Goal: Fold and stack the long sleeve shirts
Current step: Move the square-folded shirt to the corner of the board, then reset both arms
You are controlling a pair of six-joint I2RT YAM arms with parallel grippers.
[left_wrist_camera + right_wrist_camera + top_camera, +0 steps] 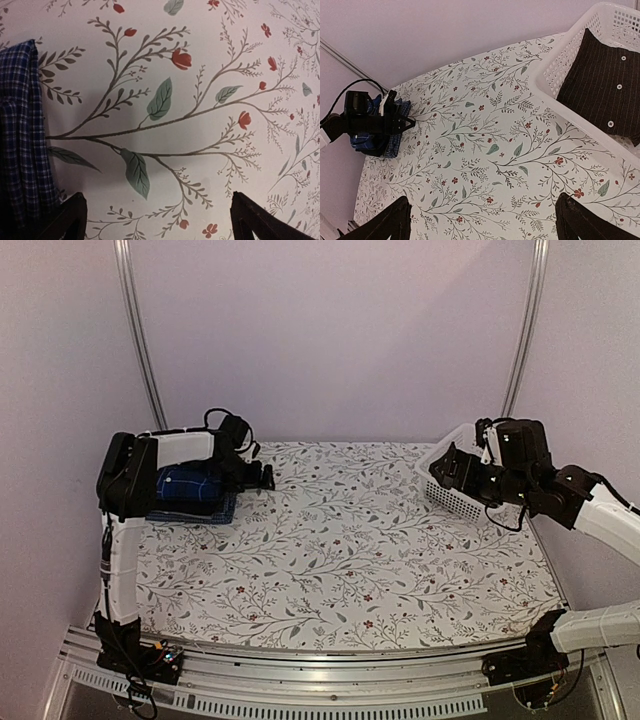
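Left pincer [157, 220]: jaws spread wide with nothing between them, hanging low over the bare floral counter [340, 540], just right of the folded pile. One fingertip sits close to the pile's edge; contact can't be told.

Right pincer [485, 220]: jaws also wide apart and holding nothing. It is raised at the counter's far right, beside the white basket [555, 65].

Dark blue plaid shirt [190, 485]: folded, at the counter's far left, partly under the left arm's forearm. A lighter blue check layer [205, 512] sticks out beneath it at the near edge. That is probably a second folded shirt, but the top view is too coarse to confirm.

Black shirt [600, 95]: lies inside the basket, white buttons facing up, well apart from the pile.
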